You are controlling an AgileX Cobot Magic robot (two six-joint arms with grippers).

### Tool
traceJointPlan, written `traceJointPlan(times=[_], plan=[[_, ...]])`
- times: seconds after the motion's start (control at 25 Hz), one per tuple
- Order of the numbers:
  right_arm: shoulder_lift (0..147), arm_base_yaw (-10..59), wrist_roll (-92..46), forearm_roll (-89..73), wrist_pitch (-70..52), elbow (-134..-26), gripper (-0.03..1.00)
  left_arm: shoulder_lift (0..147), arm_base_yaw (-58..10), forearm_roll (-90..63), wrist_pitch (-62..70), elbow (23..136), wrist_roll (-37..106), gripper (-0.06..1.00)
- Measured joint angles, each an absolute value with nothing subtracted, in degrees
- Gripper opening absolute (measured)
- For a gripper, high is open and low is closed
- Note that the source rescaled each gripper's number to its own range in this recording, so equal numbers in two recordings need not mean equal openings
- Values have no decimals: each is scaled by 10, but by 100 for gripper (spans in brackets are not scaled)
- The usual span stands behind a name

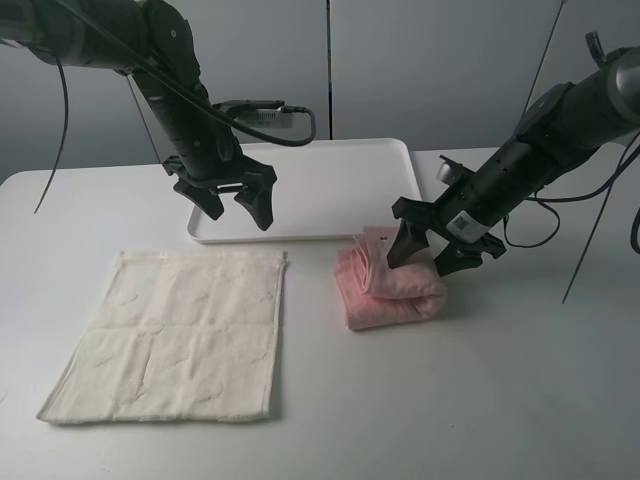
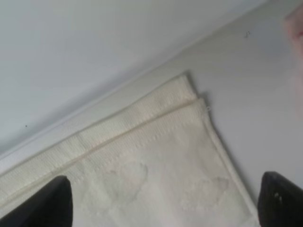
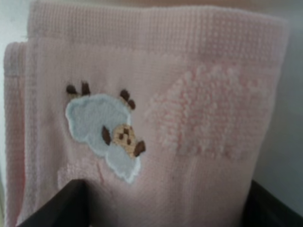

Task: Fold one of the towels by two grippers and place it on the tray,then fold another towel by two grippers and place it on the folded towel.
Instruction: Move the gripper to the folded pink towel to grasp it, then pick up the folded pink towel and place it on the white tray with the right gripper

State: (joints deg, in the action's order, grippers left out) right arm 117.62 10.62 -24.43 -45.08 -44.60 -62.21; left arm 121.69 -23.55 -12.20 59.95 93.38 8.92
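The cream towel [image 1: 175,335] lies flat on the desk [image 1: 520,400], untouched. The left hand [image 1: 240,215] hangs open above the front edge of the tray [image 1: 340,170]. The folded pink towel [image 1: 390,290] sits on the desk just before the tray, with the right hand [image 1: 420,265] straddling it; I cannot tell whether it grips. Next: pinch firmly and lift it onto the tray.

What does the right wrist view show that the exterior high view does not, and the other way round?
Only the right wrist view makes out a small embroidered animal patch, pale blue with brown marks, on the pink towel. Only the exterior high view shows the white tray, the cream towel lying flat on the table, and the left tool hanging open near the tray. Both show the folded pink towel with the right tool set around it, one finger at each side.
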Motion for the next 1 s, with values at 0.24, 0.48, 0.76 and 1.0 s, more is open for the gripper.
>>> traceJointPlan(times=[0.24,0.48,0.76,1.0], plan=[[1176,106,-244,-455,-439,-622,44,1217,-236,-122,599,934,90,100],[1176,106,-263,-455,-437,-622,15,1217,-236,-122,599,934,90,100],[1176,106,-297,-488,-443,-622,12,1216,-236,-122,602,934,90,100],[1159,106,-338,-553,-485,-622,12,1177,-215,-120,603,934,105,100]])
